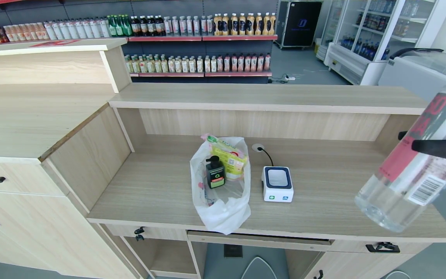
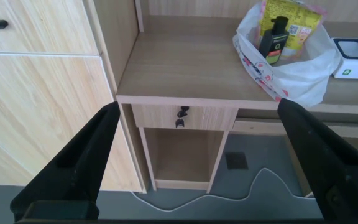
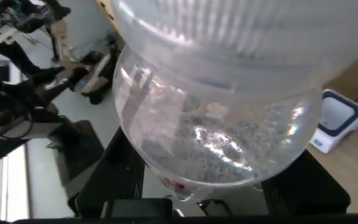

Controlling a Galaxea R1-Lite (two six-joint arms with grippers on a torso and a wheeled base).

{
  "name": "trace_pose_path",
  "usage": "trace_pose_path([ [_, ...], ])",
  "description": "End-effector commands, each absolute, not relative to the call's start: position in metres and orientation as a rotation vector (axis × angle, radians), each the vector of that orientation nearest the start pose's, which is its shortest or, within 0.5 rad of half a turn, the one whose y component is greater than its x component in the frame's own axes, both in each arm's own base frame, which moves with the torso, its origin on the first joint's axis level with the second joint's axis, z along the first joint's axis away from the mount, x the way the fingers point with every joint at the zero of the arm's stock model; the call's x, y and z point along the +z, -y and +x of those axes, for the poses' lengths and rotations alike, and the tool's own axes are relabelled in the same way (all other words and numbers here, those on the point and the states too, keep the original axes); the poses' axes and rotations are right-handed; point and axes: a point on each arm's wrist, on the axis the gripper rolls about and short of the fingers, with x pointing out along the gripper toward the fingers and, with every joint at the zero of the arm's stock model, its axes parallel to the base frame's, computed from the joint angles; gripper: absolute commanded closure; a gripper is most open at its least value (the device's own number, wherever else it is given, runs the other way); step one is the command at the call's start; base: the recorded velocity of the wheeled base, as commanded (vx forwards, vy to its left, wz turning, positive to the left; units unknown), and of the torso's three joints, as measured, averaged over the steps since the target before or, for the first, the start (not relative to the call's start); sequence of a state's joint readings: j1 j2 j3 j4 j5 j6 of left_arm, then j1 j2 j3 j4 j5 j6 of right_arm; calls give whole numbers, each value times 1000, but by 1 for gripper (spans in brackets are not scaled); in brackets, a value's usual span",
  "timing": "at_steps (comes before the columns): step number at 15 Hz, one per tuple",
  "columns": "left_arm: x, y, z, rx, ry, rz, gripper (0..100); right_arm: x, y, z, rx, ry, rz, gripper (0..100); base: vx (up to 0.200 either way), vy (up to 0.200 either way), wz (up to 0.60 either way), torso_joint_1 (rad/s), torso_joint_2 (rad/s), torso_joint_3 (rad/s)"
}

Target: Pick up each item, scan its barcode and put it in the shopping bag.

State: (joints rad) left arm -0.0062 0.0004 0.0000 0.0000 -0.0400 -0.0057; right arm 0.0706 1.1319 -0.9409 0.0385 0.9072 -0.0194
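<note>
Checkout sequence, scanning step. My right gripper [image 1: 408, 140] is closed across the label band of a clear bottle [image 1: 416, 162], one finger on either side of it, and holds it tilted in the air with its base lower than its neck. The barcode [image 1: 426, 190] sits on the label below my right jaws, near the base, and faces up and outward (plainly legible from the head view). The scanner [image 1: 277, 184] rests on the counter [image 1: 343, 193], below and well apart from my right jaws, toward my left side, and the bag [image 1: 223, 215] stands just beyond it on that same side, mouth open, already holding a pump bottle [image 1: 215, 172] and a yellow packet [image 1: 230, 157]. My left gripper [image 2: 197, 162] hangs low in front of the counter edge, fingers spread wide with nothing between them, and the bag lies well ahead of and above these jaws. I judge the bottle to be picked up but not yet scanned. The next move calls for carrying it across and down toward the scanner, and rolling my right wrist so that the barcode turns to face the scanner's window. The bottle is large and smooth, so the grip should be kept firm through that turn. Bagging would follow.
</note>
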Motion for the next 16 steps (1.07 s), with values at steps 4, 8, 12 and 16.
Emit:
trace_pose_path([
  [4,76,1,-23,-46,-2,-6,0,230,75,218,451,-148,-387,100,0,0,0,0,0,0],
  [8,76,1,-23,-46,-2,-6,0,205,133,220,218,-95,-520,100,0,0,0,0,0,0],
  [12,76,1,-23,-46,-2,-6,0,193,135,258,185,-29,-636,100,0,0,300,1,1,1],
  [16,76,1,-23,-46,-2,-6,0,183,100,295,256,40,-721,100,0,0,600,2,-1,6],
])
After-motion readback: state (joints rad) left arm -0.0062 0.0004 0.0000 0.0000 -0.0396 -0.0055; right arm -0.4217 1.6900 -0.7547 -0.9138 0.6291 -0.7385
